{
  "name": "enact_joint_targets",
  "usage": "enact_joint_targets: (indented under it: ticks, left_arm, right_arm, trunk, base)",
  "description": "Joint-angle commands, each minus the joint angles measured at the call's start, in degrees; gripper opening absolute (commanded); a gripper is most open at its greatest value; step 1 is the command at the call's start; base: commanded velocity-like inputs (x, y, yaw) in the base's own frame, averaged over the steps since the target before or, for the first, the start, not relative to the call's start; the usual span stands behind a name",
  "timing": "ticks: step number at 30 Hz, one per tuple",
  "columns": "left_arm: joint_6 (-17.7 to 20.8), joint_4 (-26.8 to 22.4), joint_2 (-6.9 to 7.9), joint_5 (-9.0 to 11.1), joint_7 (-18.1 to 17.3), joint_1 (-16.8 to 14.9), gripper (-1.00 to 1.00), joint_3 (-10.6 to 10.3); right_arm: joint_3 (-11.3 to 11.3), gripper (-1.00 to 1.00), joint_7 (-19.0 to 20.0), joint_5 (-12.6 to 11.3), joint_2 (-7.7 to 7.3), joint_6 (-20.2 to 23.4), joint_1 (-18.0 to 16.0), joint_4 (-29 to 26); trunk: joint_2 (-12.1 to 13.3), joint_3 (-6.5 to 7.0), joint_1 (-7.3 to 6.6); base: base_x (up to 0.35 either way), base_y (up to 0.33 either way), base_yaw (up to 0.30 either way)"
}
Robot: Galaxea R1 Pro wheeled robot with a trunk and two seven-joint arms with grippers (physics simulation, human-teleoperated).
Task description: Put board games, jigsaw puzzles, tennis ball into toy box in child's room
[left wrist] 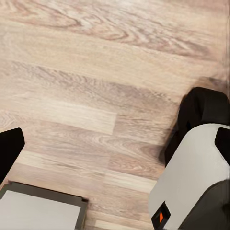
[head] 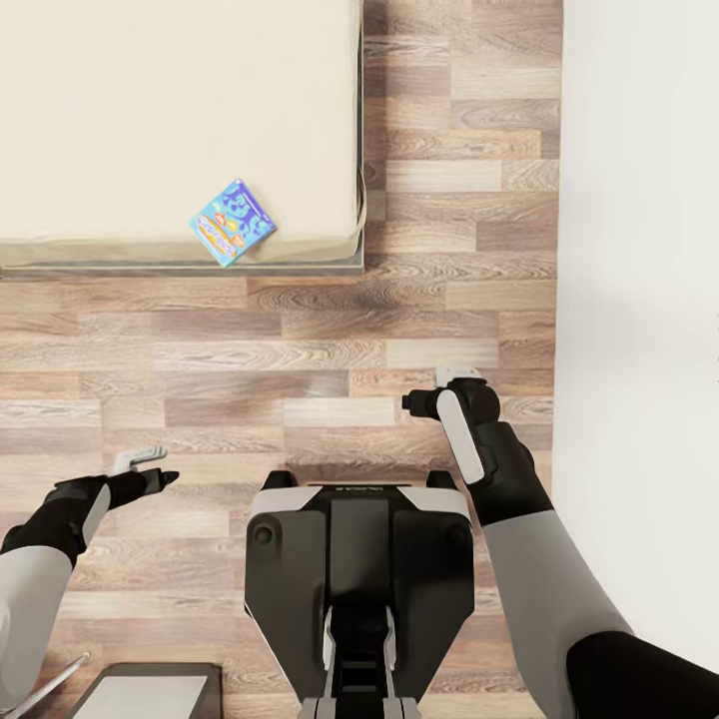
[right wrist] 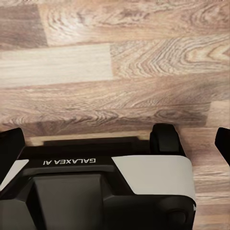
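One board game (head: 233,222), a pale blue box with orange and yellow print, lies tilted on the bed (head: 150,100), near the front right corner of the beige mattress. Both grippers hang over the wooden floor, well short of the bed. My left gripper (head: 158,469) is low on the left, open and empty. My right gripper (head: 454,379) is right of centre, also open with nothing between its fingers. In the right wrist view its dark fingertips (right wrist: 9,148) stand far apart over my own base. The toy box, table, puzzles and tennis ball are out of view.
A white wall (head: 639,300) runs along the right side, close to my right arm. My base (head: 359,559) fills the bottom centre. A dark-framed, grey-topped piece (head: 150,694) sits at the bottom left, also seen from the left wrist (left wrist: 38,211). Wooden floor (head: 300,340) lies between me and the bed.
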Motion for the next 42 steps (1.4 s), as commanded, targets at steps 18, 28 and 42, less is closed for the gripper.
enact_joint_targets:
  ticks: [18,28,42]
  left_arm:
    - [3.38,-3.17,-0.11,-0.60,-4.67,0.48,1.00,0.63]
    - [4.07,-3.35,-0.12,-0.59,-4.78,0.51,1.00,0.46]
    - [4.12,-3.09,0.21,-1.03,-4.88,0.54,1.00,0.41]
  right_arm:
    - [-0.18,1.00,-0.50,-0.58,0.00,0.32,0.10,-0.12]
    - [-0.23,1.00,-0.49,-0.58,0.00,-0.28,0.12,-0.12]
    - [-0.08,1.00,-0.48,-0.66,0.00,-0.50,0.36,0.01]
  trunk:
    - [-0.09,1.65,0.04]
    - [-0.09,2.60,0.04]
    - [-0.09,3.93,0.04]
  base:
    - [0.000,0.000,0.000]
    - [0.000,0.000,0.000]
    - [0.000,0.000,0.004]
